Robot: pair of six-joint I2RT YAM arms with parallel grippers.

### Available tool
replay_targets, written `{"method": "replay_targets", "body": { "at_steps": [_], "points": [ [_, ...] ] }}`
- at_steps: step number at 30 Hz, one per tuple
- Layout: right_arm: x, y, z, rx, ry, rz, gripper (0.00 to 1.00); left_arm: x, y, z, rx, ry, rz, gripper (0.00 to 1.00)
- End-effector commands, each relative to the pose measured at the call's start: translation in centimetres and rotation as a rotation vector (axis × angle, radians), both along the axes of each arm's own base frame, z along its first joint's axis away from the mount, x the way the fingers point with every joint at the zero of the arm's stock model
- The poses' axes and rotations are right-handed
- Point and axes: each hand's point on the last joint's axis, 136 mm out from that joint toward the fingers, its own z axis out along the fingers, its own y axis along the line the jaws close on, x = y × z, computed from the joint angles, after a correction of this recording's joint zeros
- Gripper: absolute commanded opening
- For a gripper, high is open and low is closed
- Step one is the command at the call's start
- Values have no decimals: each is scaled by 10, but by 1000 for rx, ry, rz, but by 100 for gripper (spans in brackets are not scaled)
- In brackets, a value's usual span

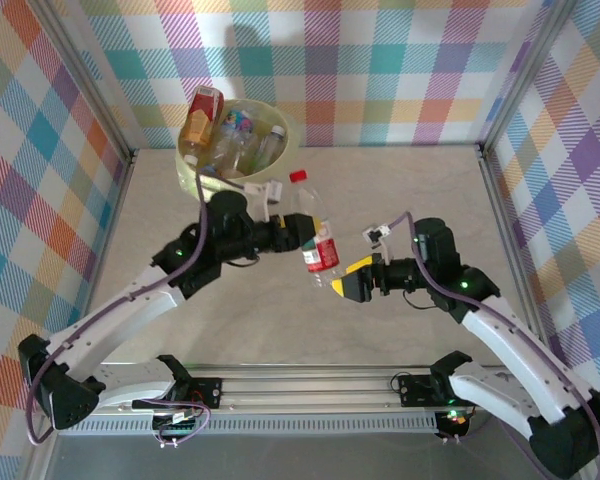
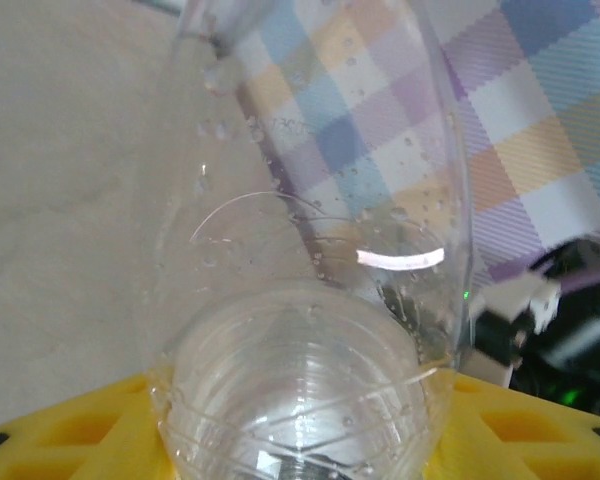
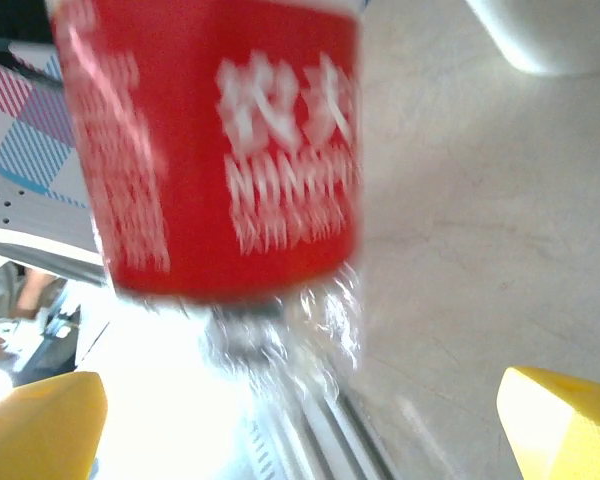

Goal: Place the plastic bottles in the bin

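Now one red-label bottle (image 1: pixel 322 252) clamped in left gripper (image 1: pixel 302 230); right gripper (image 1: pixel 342 278) wide, empty; one bin (image 1: pixel 185 165) holds about four bottles (image 1: pixel 242 140).

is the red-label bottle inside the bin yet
No, the red-label bottle is up in the air over the middle of the table, well short of the bin.

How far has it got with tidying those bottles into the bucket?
Done: several clear plastic bottles and an orange-brown bottle already sit in the round pale-yellow bin. In hand: the left gripper is shut on a clear bottle with a red cap and red label, held above the table; the right gripper is open beside it. Left: dropping that one in, seemingly the last.
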Motion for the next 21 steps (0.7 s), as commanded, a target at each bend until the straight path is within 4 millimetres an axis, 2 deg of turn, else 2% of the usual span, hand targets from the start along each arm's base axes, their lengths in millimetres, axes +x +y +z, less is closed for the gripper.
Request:
{"method": "replay_targets", "body": {
  "at_steps": [1, 7, 10, 16, 21],
  "points": [
    [0, -10, 22, -4, -91, -63, 100, 0, 38, 15, 230, -99, 44, 58],
    [-11, -27, 64, 25, -241, -120, 100, 33, 75, 51, 526, -226, 131, 58],
    [-17, -34, 77, 32, -310, -133, 100, 54, 89, 68, 629, -272, 181, 59],
    [-23, -43, 96, 20, -381, -151, 100, 96, 107, 82, 780, -311, 258, 59],
    [-24, -46, 95, -6, -379, -158, 100, 120, 119, 102, 840, -368, 316, 59]
  ]
}}
